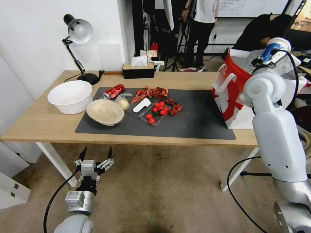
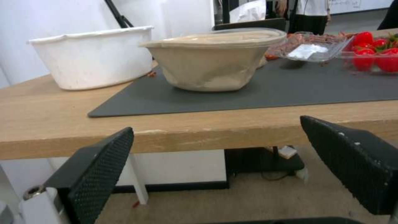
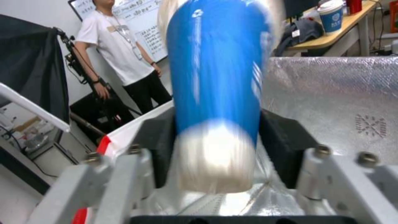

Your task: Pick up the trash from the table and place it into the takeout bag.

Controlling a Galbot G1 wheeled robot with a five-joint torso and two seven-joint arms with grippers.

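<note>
Head view: the long light-wood table (image 1: 39,124) with its dark grey mat (image 1: 194,119) is seen ahead. The boxy white-and-red paper takeout bag (image 1: 231,97) stands at the mat's 3 o'clock end. The right gripper (image 1: 270,53) is held up over the bag's open mouth, with the blue paper cup (image 1: 268,51) between its fingers. On the mat's 9 o'clock side are found the lidded beige round bowl (image 1: 105,112), the clear plastic bag with a pale lump (image 1: 123,102) at the bowl's 1 o'clock, and the crushed red can (image 1: 114,91) at its 12 o'clock. The left gripper (image 1: 96,155) is parked low off the near table edge, fingers spread apart, nothing held.

Left wrist view: the beige bowl (image 2: 215,59) is seen straight ahead of and above the spread black fingers (image 2: 99,174). The left arm is judged the nearer one for it.

Right wrist view: the blue cup (image 3: 217,77) is dropping free between the opening black pads (image 3: 277,146), white base toward the wrist, long axis running away from the camera. The bag's silver foil lining (image 3: 331,99) lies directly beyond and below, so the drop is judged to turn on the cup being over that opening.
</note>
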